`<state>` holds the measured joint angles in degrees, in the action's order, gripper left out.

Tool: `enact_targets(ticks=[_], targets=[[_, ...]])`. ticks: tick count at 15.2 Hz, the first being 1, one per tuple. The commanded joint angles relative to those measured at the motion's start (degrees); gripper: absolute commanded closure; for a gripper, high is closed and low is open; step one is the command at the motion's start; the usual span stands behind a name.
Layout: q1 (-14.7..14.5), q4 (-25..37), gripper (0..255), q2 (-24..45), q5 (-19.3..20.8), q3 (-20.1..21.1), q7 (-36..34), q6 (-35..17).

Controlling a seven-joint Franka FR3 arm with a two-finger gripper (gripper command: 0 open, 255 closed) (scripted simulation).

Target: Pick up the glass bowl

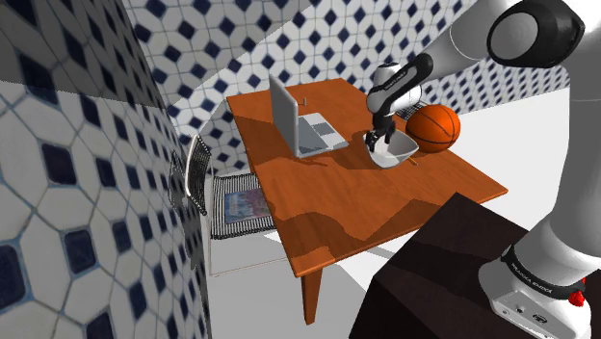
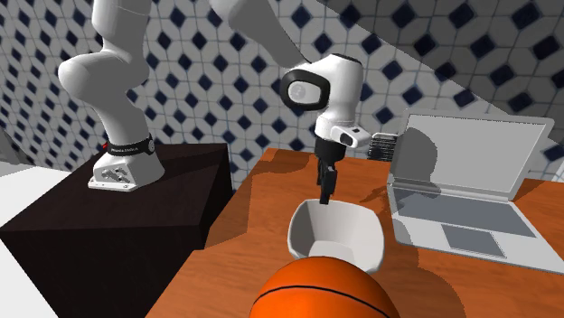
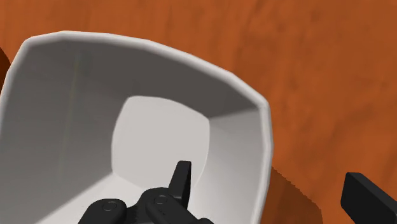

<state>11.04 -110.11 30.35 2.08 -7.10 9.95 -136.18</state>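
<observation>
Table (image 1: 323, 197): orange-brown wood. It is the landmark for every other line.
Stand (image 1: 453, 260): a dark box just beside the table's edge, carrying the white arm that reaches out over the tabletop.
Chair (image 1: 217, 193): a wire frame drawn up to the side of the table away from the stand.
Laptop (image 1: 303, 125): open on the table, well in from the stand-side edge.
Basketball (image 1: 433, 127): orange, resting on the table just beside the bowl.
Bowl (image 3: 159, 133): the task's thing (drawn plain white, with no glassy look). It stands upright on the table between the laptop and the basketball.
Gripper (image 3: 267, 175): low over the table at the bowl's rim. The fingers are spread wide, one inside the bowl and one outside, with the wall between them. Neither finger appears to press on the wall, so nothing is held.
Risk, slip: the wall slopes and looks smooth, so a pinch on it could slide upward and off as the fingers close.
Risk, tilt: held by one side only, the bowl would probably hang askew and might twist loose.
Risk, ball: a nudged bowl could set the basketball rolling across the table, perhaps over its edge.
</observation>
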Motion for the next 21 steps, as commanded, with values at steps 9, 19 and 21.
enact_targets(ticks=[9,19,21], targets=[[0.17,0.37,255,2.83,-0.21,0.18,-0.06,-2.47],[0.03,0.18,255,0.41,-0.04,0.02,0.01,-0.25],[-0.04,0.16,255,-0.73,0.05,-0.05,0.03,0.86]])
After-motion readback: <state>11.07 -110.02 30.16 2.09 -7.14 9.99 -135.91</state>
